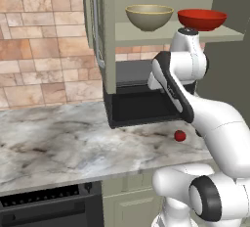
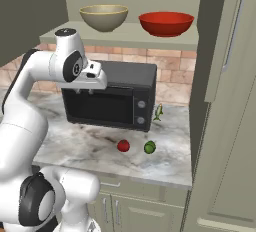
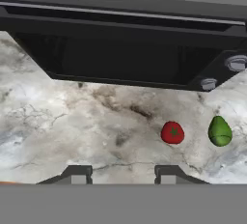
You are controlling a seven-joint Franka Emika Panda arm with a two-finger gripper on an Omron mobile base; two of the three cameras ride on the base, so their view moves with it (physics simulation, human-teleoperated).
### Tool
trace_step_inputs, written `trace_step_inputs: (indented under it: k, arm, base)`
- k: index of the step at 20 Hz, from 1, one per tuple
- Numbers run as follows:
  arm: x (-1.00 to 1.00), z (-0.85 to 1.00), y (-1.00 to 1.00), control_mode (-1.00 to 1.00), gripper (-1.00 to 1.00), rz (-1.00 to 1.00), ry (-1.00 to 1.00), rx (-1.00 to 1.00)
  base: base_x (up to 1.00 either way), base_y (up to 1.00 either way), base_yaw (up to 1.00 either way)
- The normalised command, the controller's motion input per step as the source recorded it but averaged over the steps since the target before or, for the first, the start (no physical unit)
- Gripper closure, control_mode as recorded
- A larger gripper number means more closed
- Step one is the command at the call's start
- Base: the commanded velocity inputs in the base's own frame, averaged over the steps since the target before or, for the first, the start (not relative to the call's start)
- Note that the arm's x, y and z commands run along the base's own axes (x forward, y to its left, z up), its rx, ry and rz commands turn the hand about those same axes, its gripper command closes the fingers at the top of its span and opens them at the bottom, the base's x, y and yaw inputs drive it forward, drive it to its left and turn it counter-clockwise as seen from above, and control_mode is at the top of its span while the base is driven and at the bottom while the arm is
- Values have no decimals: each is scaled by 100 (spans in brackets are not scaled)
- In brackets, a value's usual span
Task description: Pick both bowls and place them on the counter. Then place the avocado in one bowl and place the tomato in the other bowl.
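Observation:
The tan-olive bowl [image 1: 149,18] [image 2: 104,17] and the red bowl [image 1: 201,19] [image 2: 166,23] stand side by side on a cabinet shelf [image 2: 120,38] above the counter [image 1: 63,143] [image 2: 90,148] [image 3: 72,121]. The tomato [image 1: 180,135] [image 2: 123,146] [image 3: 172,133] and the avocado [image 2: 149,147] [image 3: 220,131] lie close together on the marble in front of a black toaster oven. My gripper [image 2: 85,91] [image 3: 121,175] hangs in front of the oven, well above the counter and below the shelf. It points down, open, with nothing between its fingers.
The black toaster oven [image 1: 141,106] [image 2: 115,101] [image 3: 120,59] sits under the shelf. Open cabinet doors [image 1: 100,25] [image 2: 225,36] flank the shelf. A small green item [image 2: 159,112] stands beside the oven's right end. A stove front [image 1: 49,206] lies below the counter's left part.

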Motion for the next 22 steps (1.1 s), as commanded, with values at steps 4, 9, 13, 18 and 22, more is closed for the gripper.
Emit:
trace_step_inputs:
  k: [4, 9, 13, 18, 22]
  arm:
    - [-7, 0, 0, -100, -100, 0, 0, 4]
    - [-24, 5, 0, -100, -100, -5, -16, 14]
    - [-14, 30, 0, -100, -100, -23, -12, 25]
    - [-15, 44, 0, -100, -100, -33, -8, 30]
    - [-10, 54, 0, -100, -100, -40, -2, 28]
  base:
    - [0, 0, 0]
    - [0, 0, 0]
    - [0, 0, 0]
    - [0, 0, 0]
    - [0, 0, 0]
